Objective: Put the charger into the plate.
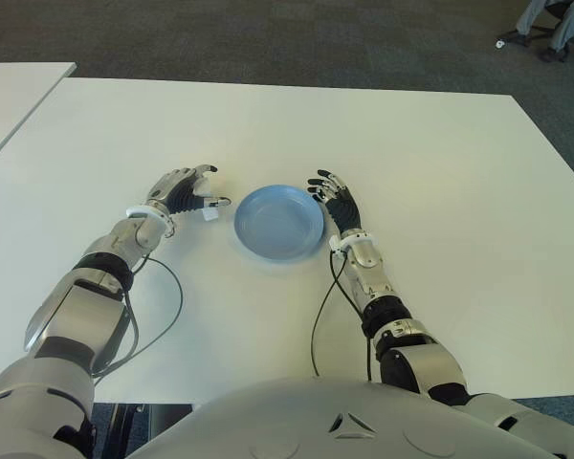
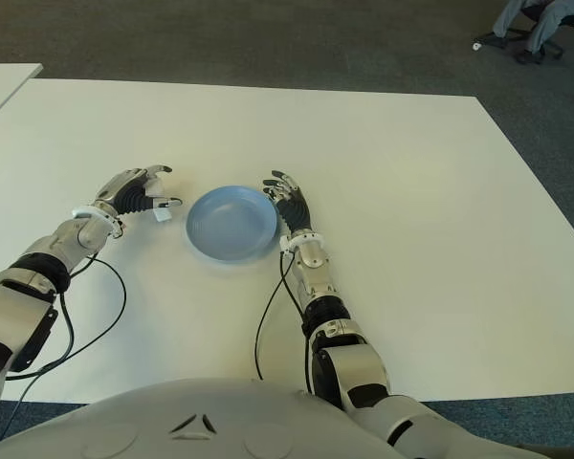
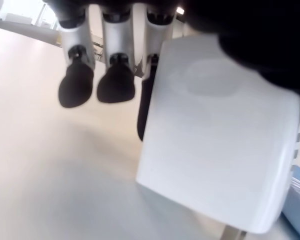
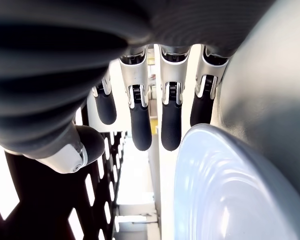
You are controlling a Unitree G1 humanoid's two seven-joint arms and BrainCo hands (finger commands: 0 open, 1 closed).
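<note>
One small white block-shaped charger (image 1: 209, 214) is held in the robot's left hand (image 1: 184, 191), pinched between thumb and a finger, just to the left of the plate and apparently low over the wide white table (image 1: 440, 172); whether it touches the surface cannot be told. In the left wrist view the charger (image 3: 220, 145) is seen close against the palm side, with three other fingertips (image 3: 115, 85) hanging free beside it. One round, shallow light-blue plate (image 1: 278, 222) is seen, with nothing in it. The right hand (image 1: 334, 198) is placed at the plate's right rim, fingers extended and loosely apart, nothing gripped; contact with the rim cannot be confirmed.

The pinch is judged light, taken on a smooth plastic body, so the charger could be dropped short of the plate if it slips during the carry. The near rim could also be struck by the low-held charger, and the plate pushed toward the right hand. A release made too high might let the charger bounce out.
</note>
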